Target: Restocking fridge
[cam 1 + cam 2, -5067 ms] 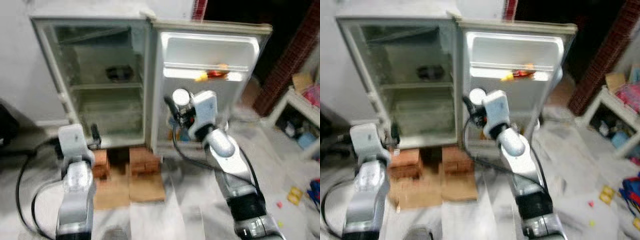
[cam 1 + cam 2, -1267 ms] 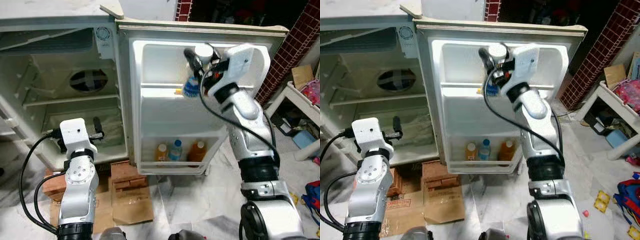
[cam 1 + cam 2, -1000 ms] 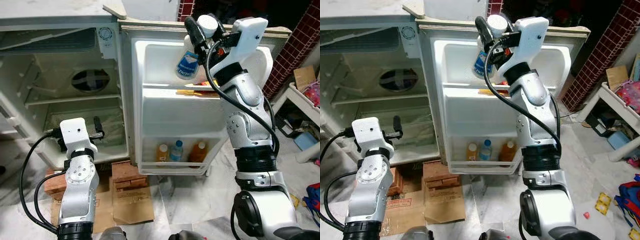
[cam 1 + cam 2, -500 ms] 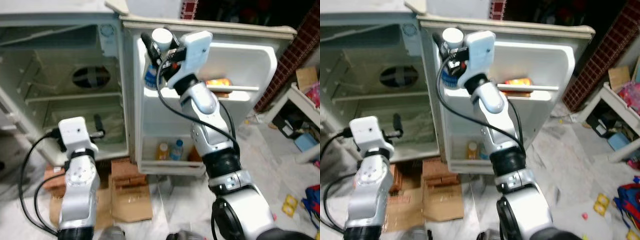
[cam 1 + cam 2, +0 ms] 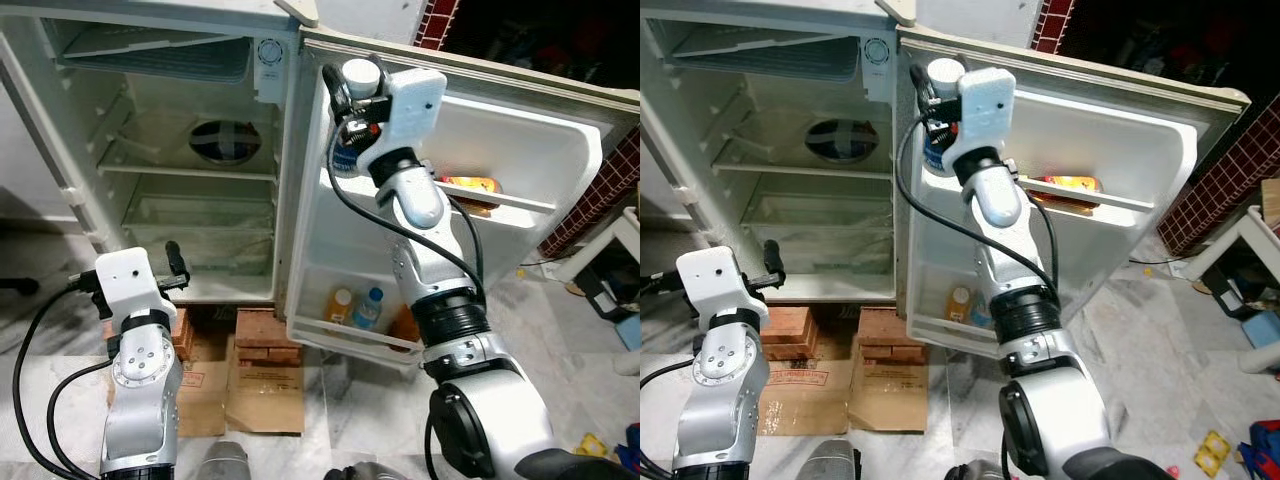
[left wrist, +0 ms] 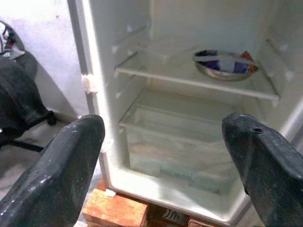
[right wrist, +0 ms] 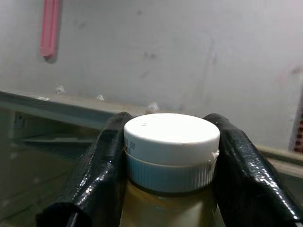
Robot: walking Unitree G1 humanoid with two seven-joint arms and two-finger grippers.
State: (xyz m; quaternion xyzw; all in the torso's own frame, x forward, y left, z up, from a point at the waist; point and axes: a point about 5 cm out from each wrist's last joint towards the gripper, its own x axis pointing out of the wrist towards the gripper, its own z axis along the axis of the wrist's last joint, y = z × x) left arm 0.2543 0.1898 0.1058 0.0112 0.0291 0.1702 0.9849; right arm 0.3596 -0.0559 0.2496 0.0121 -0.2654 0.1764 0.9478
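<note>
Right gripper (image 7: pixel 165 165) clamped on white-capped bottle (image 7: pixel 170 142) at open fridge door (image 5: pixel 520 150).
Left gripper (image 6: pixel 165 151) fingers spread apart, empty, facing fridge interior (image 5: pixel 190 210).

legible "58" on the white cap

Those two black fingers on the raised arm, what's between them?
A bottle with a white cap; the right gripper clamps its neck, seen in the right wrist view, up by the fridge door.
</note>
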